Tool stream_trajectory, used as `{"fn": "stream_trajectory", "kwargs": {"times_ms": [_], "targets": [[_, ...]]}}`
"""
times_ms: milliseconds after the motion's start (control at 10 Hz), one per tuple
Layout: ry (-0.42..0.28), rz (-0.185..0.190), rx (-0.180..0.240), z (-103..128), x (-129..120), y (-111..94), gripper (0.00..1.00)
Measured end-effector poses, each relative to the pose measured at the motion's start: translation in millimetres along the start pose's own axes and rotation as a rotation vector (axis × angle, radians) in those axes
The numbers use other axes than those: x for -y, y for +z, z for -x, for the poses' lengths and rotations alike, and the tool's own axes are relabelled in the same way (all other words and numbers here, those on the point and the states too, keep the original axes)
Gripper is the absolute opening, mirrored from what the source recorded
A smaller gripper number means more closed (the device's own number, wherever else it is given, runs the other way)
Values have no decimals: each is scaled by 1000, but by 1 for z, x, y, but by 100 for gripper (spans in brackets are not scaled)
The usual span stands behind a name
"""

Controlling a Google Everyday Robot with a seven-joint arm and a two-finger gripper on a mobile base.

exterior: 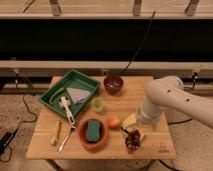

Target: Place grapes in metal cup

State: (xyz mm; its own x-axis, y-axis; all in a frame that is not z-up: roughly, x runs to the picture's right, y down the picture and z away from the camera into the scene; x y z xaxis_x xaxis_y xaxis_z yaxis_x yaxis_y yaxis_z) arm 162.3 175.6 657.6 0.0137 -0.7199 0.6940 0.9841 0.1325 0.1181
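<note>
Camera view: hand [131, 129] above grapes [133, 136]; sponge [93, 129] in orange bowl [82, 138]

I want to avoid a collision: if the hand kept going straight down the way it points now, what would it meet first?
Probably the grapes right under the hand, near the table's front edge; depth is unclear, and no metal cup can be made out there.

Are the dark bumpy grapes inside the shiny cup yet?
Cannot tell. The dark reddish grapes sit under the gripper near the table's front edge; no metal cup shows.
</note>
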Motion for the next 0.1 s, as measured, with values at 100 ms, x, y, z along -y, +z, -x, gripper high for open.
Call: {"fn": "stream_trajectory", "kwargs": {"times_ms": [100], "targets": [[3, -3, -5, -6, 0, -4, 80]]}}
